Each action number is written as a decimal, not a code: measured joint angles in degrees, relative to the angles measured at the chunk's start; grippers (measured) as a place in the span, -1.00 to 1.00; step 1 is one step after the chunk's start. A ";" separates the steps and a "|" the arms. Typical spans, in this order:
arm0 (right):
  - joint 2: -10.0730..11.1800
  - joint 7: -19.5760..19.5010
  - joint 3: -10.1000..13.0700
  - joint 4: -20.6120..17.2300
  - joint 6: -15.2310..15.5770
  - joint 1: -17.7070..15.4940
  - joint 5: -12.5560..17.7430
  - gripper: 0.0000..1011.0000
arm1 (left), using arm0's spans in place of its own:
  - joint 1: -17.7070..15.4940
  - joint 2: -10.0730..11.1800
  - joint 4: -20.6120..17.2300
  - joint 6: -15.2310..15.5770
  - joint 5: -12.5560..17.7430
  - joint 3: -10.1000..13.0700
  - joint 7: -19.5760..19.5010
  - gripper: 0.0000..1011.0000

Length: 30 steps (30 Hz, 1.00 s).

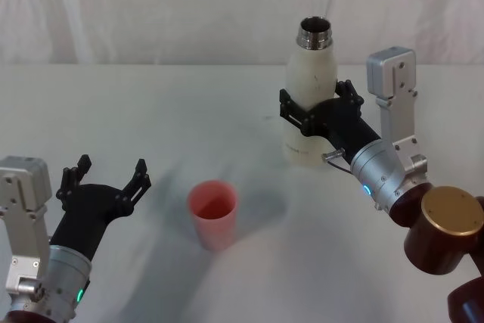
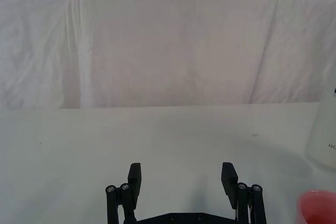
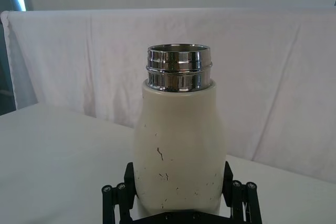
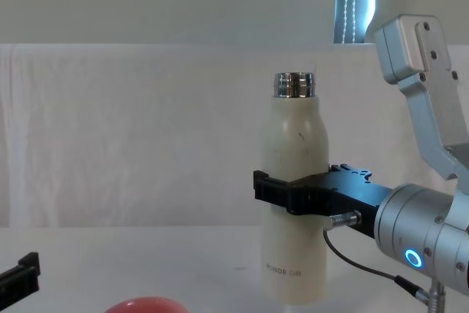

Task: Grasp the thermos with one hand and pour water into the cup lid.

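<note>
The cream-white thermos [image 1: 311, 66] [image 3: 178, 129] [image 4: 294, 137] stands upright at the table's far right, its steel neck open with no cap on. My right gripper [image 1: 314, 107] [image 3: 178, 182] [image 4: 293, 192] is shut on its middle, a black finger pressed against each side. The salmon-red cup lid [image 1: 213, 213] [image 4: 146, 304] [image 2: 317, 208] stands mouth up near the table's centre, in front of and to the left of the thermos. My left gripper [image 1: 110, 168] [image 2: 181, 174] hovers open at the near left, to the left of the cup lid, holding nothing.
The table [image 1: 151, 111] has a smooth white top, and a white curtain hangs behind it. The brown joints of the right arm [image 1: 450, 225] bulk at the near right. Open surface lies between the cup lid and the thermos.
</note>
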 joint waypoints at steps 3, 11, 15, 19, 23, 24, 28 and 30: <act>0.00 0.02 0.00 0.02 -0.02 0.01 0.02 0.88 | 0.00 0.00 0.00 0.00 0.00 0.00 0.00 0.98; 0.00 0.05 0.00 0.07 -0.07 0.00 0.05 0.88 | 0.00 0.00 0.00 0.00 0.00 0.00 0.00 0.98; 0.00 0.08 0.00 0.07 -0.08 0.00 0.05 0.88 | 0.00 0.00 0.00 0.00 0.00 0.00 0.00 0.98; 0.00 0.09 0.00 0.07 -0.09 0.01 0.05 0.88 | 0.00 0.00 0.00 0.00 0.00 0.00 0.00 0.98; 0.00 0.09 0.00 0.07 -0.09 0.00 0.05 0.88 | 0.00 0.00 0.00 0.00 0.00 0.00 0.00 0.98; 0.00 0.09 0.00 0.07 -0.09 0.00 0.05 0.88 | 0.00 0.00 0.00 0.00 0.00 0.00 0.00 0.98; 0.00 0.09 0.00 0.07 -0.09 0.00 0.05 0.88 | 0.00 0.00 0.00 0.00 0.00 0.00 0.00 0.98; 0.00 0.09 0.00 0.07 -0.09 0.00 0.05 0.88 | 0.00 0.00 0.00 0.00 0.00 0.00 0.00 0.98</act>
